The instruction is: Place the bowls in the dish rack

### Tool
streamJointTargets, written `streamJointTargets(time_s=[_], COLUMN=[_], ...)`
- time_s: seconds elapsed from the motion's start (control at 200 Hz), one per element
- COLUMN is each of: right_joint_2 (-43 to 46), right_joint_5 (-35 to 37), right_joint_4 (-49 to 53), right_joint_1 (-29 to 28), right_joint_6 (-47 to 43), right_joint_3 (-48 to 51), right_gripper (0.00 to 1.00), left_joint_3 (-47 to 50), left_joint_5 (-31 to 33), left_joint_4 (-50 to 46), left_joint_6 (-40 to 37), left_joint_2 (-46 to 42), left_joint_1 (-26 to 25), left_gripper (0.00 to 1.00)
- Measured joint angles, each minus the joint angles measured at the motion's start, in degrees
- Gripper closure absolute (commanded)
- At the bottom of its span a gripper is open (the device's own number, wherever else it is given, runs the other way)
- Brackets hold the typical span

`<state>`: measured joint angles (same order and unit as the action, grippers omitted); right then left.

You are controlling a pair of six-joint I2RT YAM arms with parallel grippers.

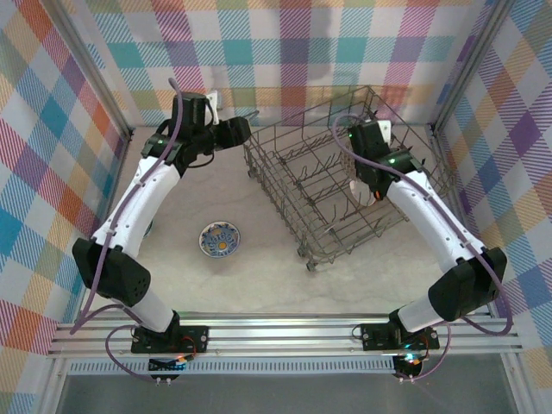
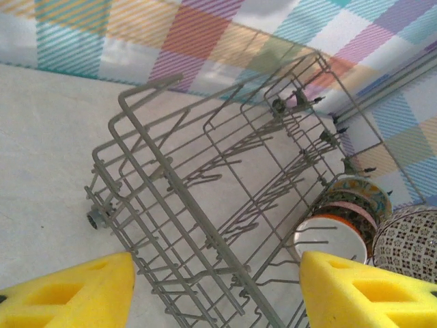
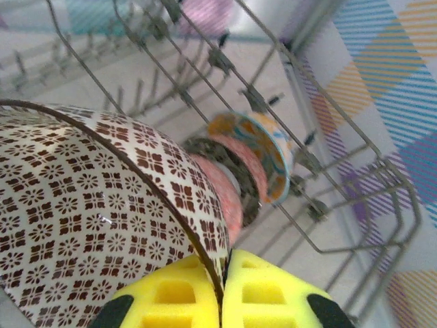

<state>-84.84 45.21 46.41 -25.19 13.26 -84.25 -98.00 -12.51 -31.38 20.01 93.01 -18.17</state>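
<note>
The dish rack (image 1: 297, 177) stands at the back right of the table. My right gripper (image 1: 369, 185) is up over its right part, shut on the rim of a bowl with a brown mosaic pattern (image 3: 89, 205), pinched between the yellow pads (image 3: 224, 273). Just behind it several more bowls stand on edge among the rack's tines (image 3: 254, 99): pink, dark, orange-rimmed and orange-yellow ones (image 3: 263, 154). A blue and yellow bowl (image 1: 220, 239) lies alone on the table. My left gripper (image 1: 246, 128) hovers open by the rack's left corner (image 2: 171, 171), nothing between its fingers (image 2: 75, 290).
Plaid walls (image 1: 52, 155) and metal posts (image 1: 95, 69) close in the table on three sides. An aluminium rail (image 1: 285, 332) runs along the near edge by the arm bases. Bare tabletop (image 1: 259, 276) lies between the loose bowl and the rack.
</note>
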Motion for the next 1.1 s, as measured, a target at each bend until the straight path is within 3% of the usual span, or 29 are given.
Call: streamJointTargets(time_s=[0.42, 1.1], right_joint_2=[-0.76, -6.80], right_joint_5=[13.33, 21.70], right_joint_4=[0.31, -10.86], right_joint_1=[-3.48, -4.66], right_joint_6=[-1.33, -15.65], right_joint_3=[4.92, 7.87], right_gripper=[1.00, 1.00], left_joint_3=[-0.09, 0.70], left_joint_5=[-2.34, -2.47], left_joint_4=[-0.02, 0.00], left_joint_6=[0.11, 0.11], left_joint_2=[3.37, 3.37], left_joint_1=[0.04, 0.11], left_gripper=[0.35, 0.35])
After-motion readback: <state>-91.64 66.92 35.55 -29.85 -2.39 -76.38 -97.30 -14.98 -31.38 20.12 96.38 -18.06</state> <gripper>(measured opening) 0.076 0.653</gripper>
